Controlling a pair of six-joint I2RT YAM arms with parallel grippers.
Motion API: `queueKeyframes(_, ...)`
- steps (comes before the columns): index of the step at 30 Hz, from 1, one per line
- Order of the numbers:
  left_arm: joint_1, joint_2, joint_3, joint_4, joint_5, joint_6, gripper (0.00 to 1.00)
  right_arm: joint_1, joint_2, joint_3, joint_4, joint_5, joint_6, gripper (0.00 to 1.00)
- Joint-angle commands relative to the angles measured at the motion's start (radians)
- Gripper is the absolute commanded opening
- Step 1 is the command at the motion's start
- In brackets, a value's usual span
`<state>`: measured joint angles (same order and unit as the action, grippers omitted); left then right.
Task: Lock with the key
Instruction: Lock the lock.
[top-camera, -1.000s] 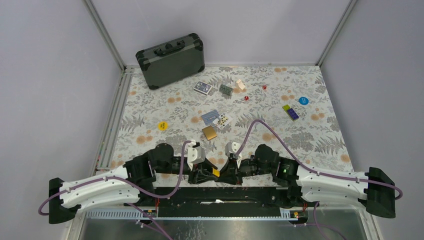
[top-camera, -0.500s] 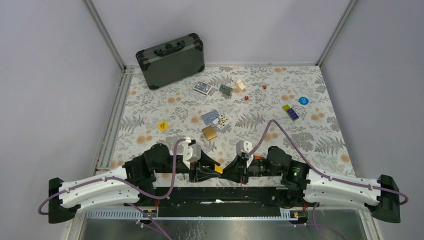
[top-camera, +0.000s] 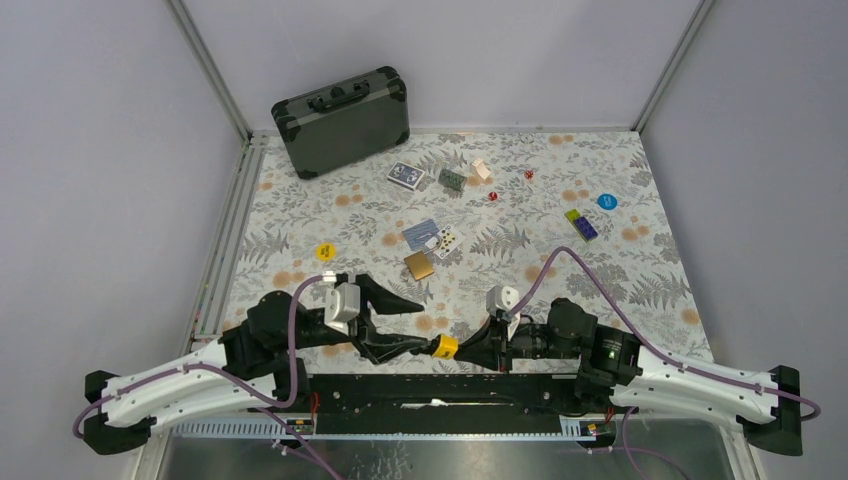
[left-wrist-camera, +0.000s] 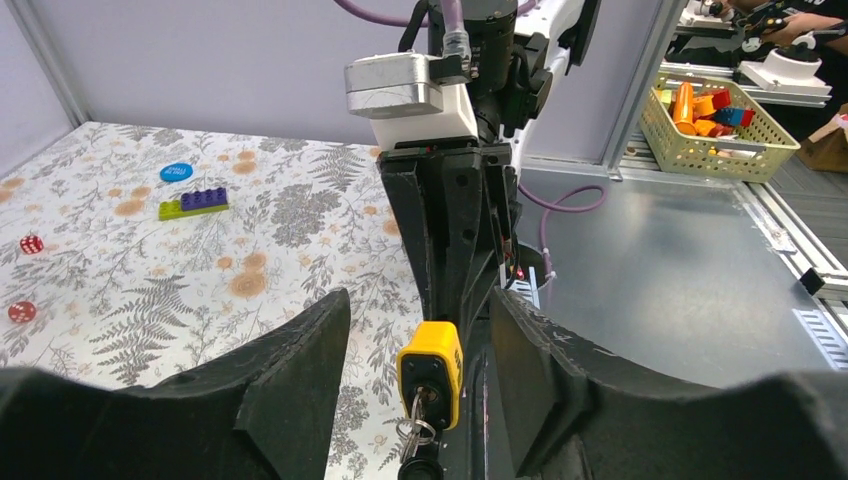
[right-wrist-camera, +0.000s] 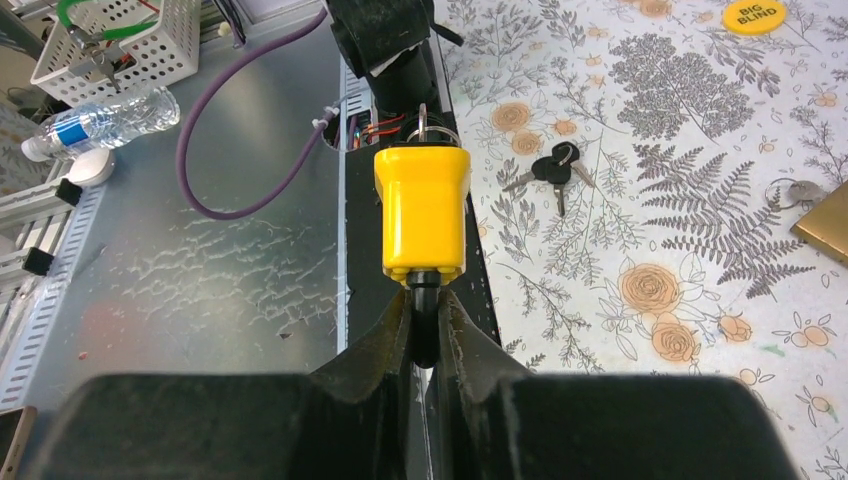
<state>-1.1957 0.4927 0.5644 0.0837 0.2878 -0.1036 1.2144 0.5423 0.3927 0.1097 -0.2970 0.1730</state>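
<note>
A yellow padlock (top-camera: 443, 346) hangs in the air over the table's near edge. My right gripper (top-camera: 478, 352) is shut on its black shackle, seen in the right wrist view (right-wrist-camera: 425, 305) with the lock body (right-wrist-camera: 421, 210) just beyond the fingers. A key (left-wrist-camera: 418, 455) with a ring sits in the keyhole on the lock's end face (left-wrist-camera: 432, 370). My left gripper (top-camera: 428, 324) is open wide, one finger on each side of the lock's key end without touching it (left-wrist-camera: 418, 300).
A spare bunch of black keys (right-wrist-camera: 552, 170) lies on the floral mat near the lock. A brass padlock (top-camera: 418, 265), playing cards (top-camera: 405, 175), a yellow chip (top-camera: 325, 252), a purple-green brick (top-camera: 581, 225) and a black case (top-camera: 342, 120) lie farther back.
My left gripper has opened and moved up. My right arm has shifted right, carrying the padlock with the key left in it.
</note>
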Motion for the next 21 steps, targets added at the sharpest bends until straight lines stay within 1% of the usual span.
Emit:
queueKeyframes(1,0.001,0.001,0.028,0.015,-0.026,0.016,0.57,-0.002,-0.035,0.01,0.058,0.016,0.006,0.0)
queueKeyframes(6,0.001,0.036,0.027,-0.021,0.01,0.017,0.56,-0.002,-0.034,0.015,0.06,0.019,0.004,0.0)
queueKeyframes(10,0.001,0.098,0.038,-0.056,0.072,0.019,0.52,-0.002,-0.037,0.017,0.066,0.018,0.006,0.0)
queueKeyframes(14,0.0,0.158,0.052,-0.058,0.12,0.023,0.45,-0.003,-0.052,0.017,0.062,0.022,0.006,0.0)
queueKeyframes(21,0.001,0.172,0.06,-0.063,0.12,0.038,0.39,-0.003,-0.076,0.016,0.05,0.029,0.005,0.0)
